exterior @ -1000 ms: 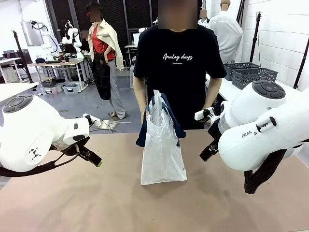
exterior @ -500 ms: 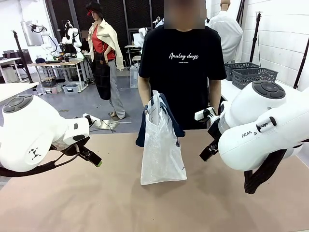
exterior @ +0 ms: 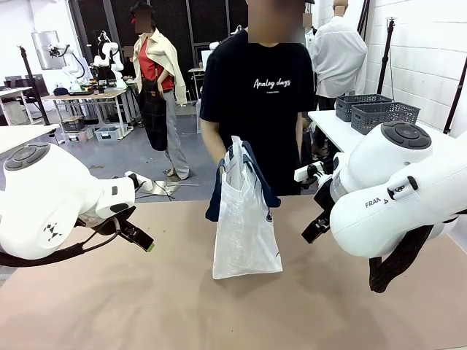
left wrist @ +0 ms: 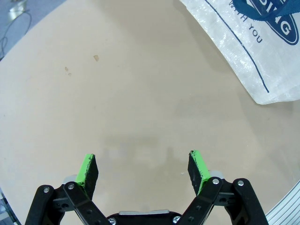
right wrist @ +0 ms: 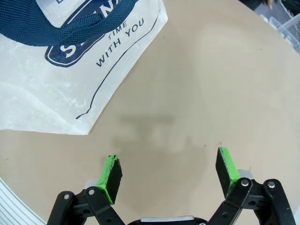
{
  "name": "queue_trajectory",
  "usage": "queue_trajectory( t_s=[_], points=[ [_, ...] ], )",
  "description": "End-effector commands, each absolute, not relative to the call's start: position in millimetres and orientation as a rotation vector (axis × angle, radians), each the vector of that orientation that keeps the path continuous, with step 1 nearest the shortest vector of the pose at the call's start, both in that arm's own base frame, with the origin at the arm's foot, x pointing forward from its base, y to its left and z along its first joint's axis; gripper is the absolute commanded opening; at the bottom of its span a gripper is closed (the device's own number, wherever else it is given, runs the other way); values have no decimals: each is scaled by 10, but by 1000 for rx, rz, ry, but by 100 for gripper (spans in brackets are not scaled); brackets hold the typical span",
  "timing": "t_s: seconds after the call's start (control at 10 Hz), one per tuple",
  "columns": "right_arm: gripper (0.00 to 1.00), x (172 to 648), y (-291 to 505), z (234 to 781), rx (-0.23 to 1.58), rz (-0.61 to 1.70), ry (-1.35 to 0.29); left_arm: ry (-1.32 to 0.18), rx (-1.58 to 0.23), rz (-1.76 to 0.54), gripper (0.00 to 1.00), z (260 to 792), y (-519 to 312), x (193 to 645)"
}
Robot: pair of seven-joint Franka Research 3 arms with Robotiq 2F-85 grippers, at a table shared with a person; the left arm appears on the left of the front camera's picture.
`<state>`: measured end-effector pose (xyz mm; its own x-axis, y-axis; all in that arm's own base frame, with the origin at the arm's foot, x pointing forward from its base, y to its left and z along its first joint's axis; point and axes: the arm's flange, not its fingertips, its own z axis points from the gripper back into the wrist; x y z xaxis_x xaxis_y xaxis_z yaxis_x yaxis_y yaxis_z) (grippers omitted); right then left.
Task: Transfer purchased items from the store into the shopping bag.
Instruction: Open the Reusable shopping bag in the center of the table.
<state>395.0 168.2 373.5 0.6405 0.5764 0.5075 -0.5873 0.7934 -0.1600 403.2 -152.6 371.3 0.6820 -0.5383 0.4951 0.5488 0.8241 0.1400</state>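
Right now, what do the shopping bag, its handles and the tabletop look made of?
The shopping bag looks like thin translucent whitish plastic, creased, with a faint sheen. Its handles look like matte navy woven webbing; the ribbed weave shows. The table is smooth matte tan, perhaps laminate or board; no grain, a few small marks.

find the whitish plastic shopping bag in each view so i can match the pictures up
Front view: the tall translucent whitish plastic shopping bag stands upright at the middle of the tan table.
Left wrist view: its lower corner takes the top right.
Right wrist view: it takes the top left.
Shared landmark: the dark navy strap handles draped down the bag, crossing its navy print in the wrist views.
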Motion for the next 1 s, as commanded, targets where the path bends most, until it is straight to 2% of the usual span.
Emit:
queue_trajectory(
  t_s=[0.0,0.5,0.9],
  points=[
    [100,3950,1681,3735,21,663,-571,-549,-21,-606,100,3713,-1512,4036],
    [100,4132,1825,4234,85,559,-517,-495,-177,-617,100,4196,-1793,3988],
    [100,4584,2300,5156,12,441,-460,-497,-126,-525,100,4948,-2271,4202]
  ],
)
